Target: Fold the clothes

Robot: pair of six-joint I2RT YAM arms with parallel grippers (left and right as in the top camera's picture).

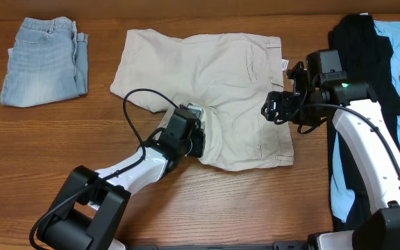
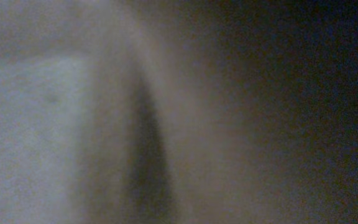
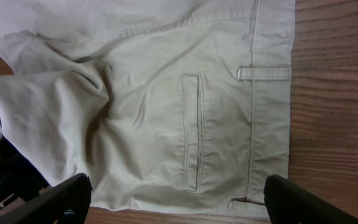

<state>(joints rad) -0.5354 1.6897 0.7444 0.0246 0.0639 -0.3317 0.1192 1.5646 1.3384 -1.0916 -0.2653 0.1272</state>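
Observation:
Beige shorts (image 1: pixel 207 69) lie spread flat in the middle of the table. My left gripper (image 1: pixel 198 139) is at their front edge near the crotch, where the cloth bunches toward it, and it is still part open at the fabric. The left wrist view is only a blur of pale cloth (image 2: pixel 42 137) pressed against the lens. My right gripper (image 1: pixel 273 107) hovers open above the shorts' waistband end. In the right wrist view the fingers (image 3: pixel 179 205) are wide apart over the back pocket (image 3: pixel 192 130), holding nothing.
Folded light-blue denim shorts (image 1: pixel 44 59) lie at the back left. A pile of black clothing (image 1: pixel 367 55) and light-blue clothing (image 1: pixel 342 187) lies along the right edge, under my right arm. Bare wooden table (image 1: pixel 255 208) runs along the front.

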